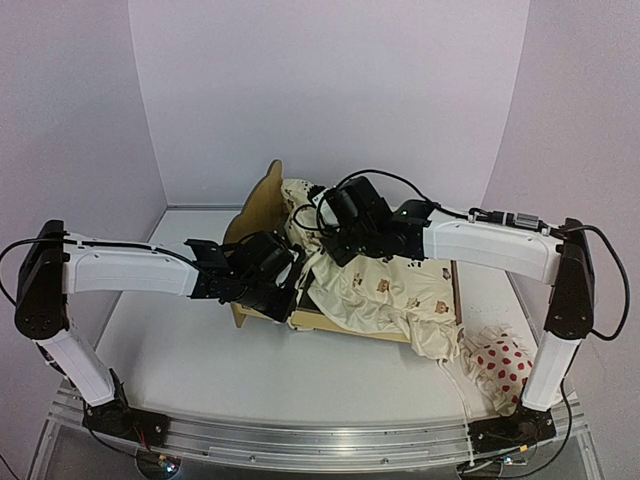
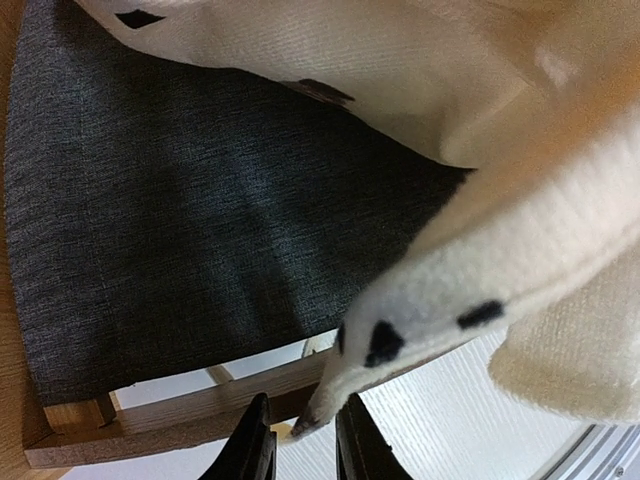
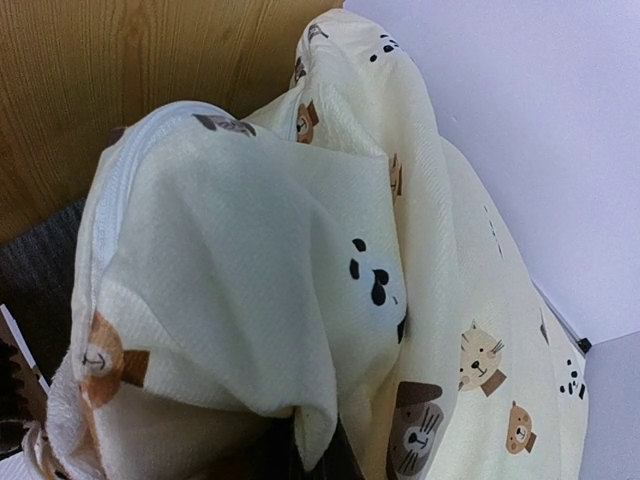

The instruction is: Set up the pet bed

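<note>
The pet bed (image 1: 262,203), light plywood with a curvy headboard, stands mid-table. Its dark grey base (image 2: 200,230) and low wooden rail (image 2: 180,412) fill the left wrist view. The cream animal-print cushion (image 1: 385,292) lies crumpled across the bed, spilling over the right end. My left gripper (image 1: 292,272) is at the bed's near left corner, and its fingers (image 2: 252,448) stand narrowly apart around a thin corner of the cushion (image 2: 420,310). My right gripper (image 3: 330,466) is shut on a fold of the cushion (image 3: 250,270), lifted beside the headboard (image 3: 150,80).
A small white pillow with red dots (image 1: 503,365) lies at the table's near right, by the right arm's base. Cushion ties trail toward it (image 1: 462,372). Walls close in behind and on both sides, and a metal rail (image 1: 320,440) runs along the near edge.
</note>
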Robot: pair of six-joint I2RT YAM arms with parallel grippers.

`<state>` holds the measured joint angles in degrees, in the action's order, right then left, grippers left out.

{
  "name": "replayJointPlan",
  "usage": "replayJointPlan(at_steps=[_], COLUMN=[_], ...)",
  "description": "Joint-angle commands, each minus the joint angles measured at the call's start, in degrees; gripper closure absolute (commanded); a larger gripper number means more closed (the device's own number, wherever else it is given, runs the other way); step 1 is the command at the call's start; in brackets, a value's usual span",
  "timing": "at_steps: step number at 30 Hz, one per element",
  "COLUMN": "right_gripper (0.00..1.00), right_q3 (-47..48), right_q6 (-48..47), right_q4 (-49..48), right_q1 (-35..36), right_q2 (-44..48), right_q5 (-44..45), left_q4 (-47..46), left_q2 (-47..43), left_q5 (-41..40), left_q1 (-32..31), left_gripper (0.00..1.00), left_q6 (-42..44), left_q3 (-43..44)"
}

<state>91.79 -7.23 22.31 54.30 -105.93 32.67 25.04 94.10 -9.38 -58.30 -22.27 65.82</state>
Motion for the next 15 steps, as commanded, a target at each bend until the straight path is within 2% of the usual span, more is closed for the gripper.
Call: replayJointPlan(at_steps=[1, 8, 15], right_gripper=[1.00, 1.00, 1.00], right_q3=[-0.71, -0.91, -0.92], right_q6=[0.87, 1.37, 1.83], right_q4=[1.43, 1.43, 1.57], right_q1=[-0.87, -0.90, -0.91], right_q2=[3.24, 3.27, 3.36], right_q5=[2.21, 1.98, 1.49], left_q4=[0.55, 1.96, 1.06], left_q2=[-3.16, -4.43, -2.63], left_q5=[-1.87, -2.33, -3.98], left_q1=[-0.06, -0.06, -0.09], left_gripper=[0.79, 0.68, 0.72], left_q6=[1.10, 0.73, 0.77], left_q3=[1.66, 2.13, 1.75])
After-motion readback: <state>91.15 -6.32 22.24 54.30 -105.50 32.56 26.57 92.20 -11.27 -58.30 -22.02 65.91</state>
